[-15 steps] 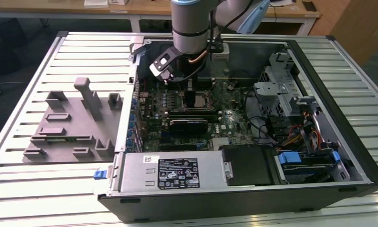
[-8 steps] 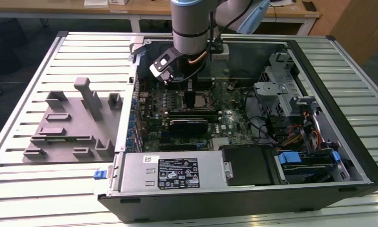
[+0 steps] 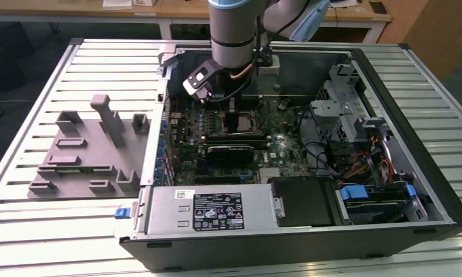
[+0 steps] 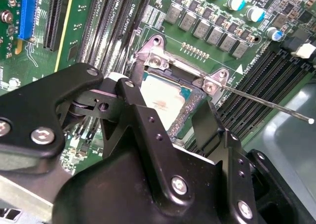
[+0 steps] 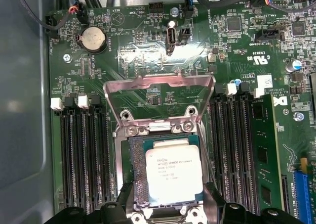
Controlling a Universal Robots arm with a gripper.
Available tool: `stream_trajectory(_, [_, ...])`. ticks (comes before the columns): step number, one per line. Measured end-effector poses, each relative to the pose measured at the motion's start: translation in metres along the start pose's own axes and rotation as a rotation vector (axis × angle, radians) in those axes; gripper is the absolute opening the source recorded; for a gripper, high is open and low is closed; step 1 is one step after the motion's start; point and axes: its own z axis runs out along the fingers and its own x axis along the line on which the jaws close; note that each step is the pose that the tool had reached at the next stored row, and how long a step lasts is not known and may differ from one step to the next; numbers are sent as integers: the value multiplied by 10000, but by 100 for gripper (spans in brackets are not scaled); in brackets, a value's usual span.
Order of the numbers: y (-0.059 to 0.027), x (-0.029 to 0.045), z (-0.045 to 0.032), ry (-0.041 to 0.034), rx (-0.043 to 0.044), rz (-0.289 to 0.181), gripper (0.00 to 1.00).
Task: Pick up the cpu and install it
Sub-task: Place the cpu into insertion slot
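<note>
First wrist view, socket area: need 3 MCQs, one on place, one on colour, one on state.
1. Where is the cpu?
A) on the grey fixture tray
B) on the power supply
C) at the motherboard socket

2. What colour is the cpu's top plate?
A) silvery-grey
B) black
C) gold

3. The socket's load plate is:
A) shut over the cpu
B) swung open
C) taken off

Answers:
1 C: the cpu lies within the socket's frame, between the memory slots. Whether it is fully seated cannot be told.
2 A: the plate shows as pale bare metal.
3 B: the plate's frame stands hinged away from the cpu and leaves it uncovered.
</note>
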Motion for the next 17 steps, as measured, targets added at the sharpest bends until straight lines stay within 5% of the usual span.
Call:
stream_trajectory(9, [-2, 15, 13, 7, 8, 5, 66])
stream_trajectory(17, [-3, 26, 13, 98, 24, 10, 66])
